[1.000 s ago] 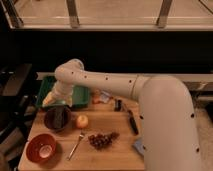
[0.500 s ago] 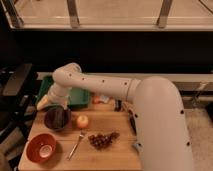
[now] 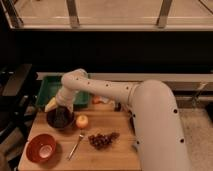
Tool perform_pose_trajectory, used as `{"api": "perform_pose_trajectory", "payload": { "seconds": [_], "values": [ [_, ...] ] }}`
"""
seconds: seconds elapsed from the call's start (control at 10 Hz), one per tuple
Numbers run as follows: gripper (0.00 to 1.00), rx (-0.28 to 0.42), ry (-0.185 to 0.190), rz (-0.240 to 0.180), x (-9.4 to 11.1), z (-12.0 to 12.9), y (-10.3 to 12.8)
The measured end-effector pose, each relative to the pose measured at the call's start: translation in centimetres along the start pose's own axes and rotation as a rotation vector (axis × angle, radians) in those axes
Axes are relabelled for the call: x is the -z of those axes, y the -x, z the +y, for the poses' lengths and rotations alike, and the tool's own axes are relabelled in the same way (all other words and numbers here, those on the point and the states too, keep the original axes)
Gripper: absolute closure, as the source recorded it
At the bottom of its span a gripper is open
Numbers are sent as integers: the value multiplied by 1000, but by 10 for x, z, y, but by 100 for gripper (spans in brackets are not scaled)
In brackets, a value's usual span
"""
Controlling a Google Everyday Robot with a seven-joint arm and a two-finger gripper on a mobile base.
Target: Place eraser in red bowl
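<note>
while the white arm reaches left across the wooden table, its gripper hangs low over the dark maroon bowl; whether it grasps anything cannot be told. the red bowl sits at the table's front left corner, near the maroon one. the eraser cannot be made out. a fork lies between the red bowl and the grapes.

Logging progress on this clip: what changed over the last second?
The arm swung its thick link left and now hides the right side of the table, where the eraser lay. The claw stayed over the dark bowl; no grasp or release shows. Red bowl, fork, grapes and orange fruit stayed put.
</note>
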Motion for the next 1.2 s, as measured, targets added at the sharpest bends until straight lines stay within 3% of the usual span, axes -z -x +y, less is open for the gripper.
{"api": "perform_pose_trajectory", "payload": {
  "seconds": [0.5,0.8,1.2],
  "values": [
    [21,-15,47,40,-17,7,-11],
    [43,-15,66,59,-27,13,-19],
    [84,-12,71,58,-30,15,-21]
  ]
}}
